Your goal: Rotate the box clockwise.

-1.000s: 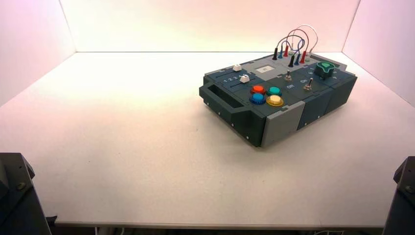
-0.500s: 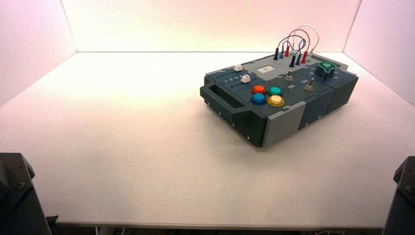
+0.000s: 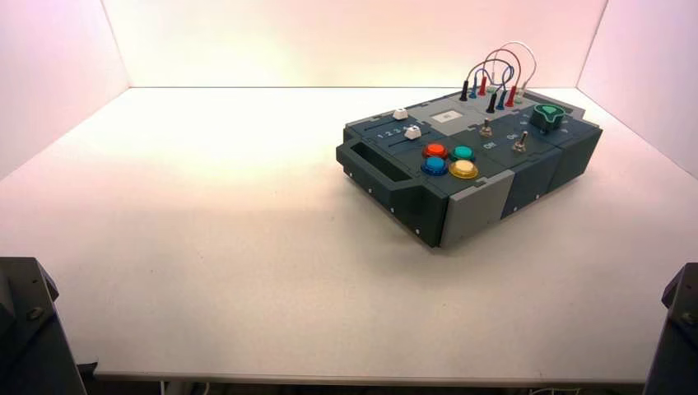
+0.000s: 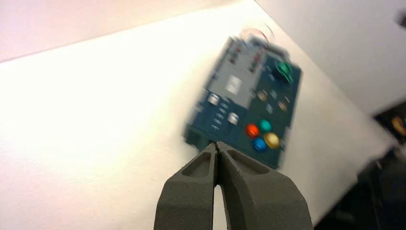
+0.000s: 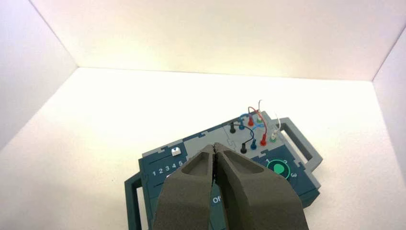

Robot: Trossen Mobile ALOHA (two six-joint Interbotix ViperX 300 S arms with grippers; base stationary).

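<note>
The box (image 3: pixel 486 164) lies on the right half of the white table, turned at an angle, with one end handle (image 3: pixel 372 161) towards the table's middle. Four round buttons (image 3: pixel 449 160), two toggle switches (image 3: pixel 518 145), a green knob (image 3: pixel 546 116) and looping plug wires (image 3: pixel 496 76) sit on its top. My left gripper (image 4: pixel 217 145) is shut on nothing and hangs well short of the box (image 4: pixel 239 96). My right gripper (image 5: pixel 214 146) is also shut and empty, held above and in front of the box (image 5: pixel 165 167). Neither touches the box.
White walls (image 3: pixel 346 41) close in the table at the back and both sides. The box's far end lies near the right wall (image 3: pixel 650 74). Both arms' dark bases (image 3: pixel 25 329) (image 3: pixel 679 329) stand at the near corners. Bare tabletop (image 3: pixel 189 197) spreads left of the box.
</note>
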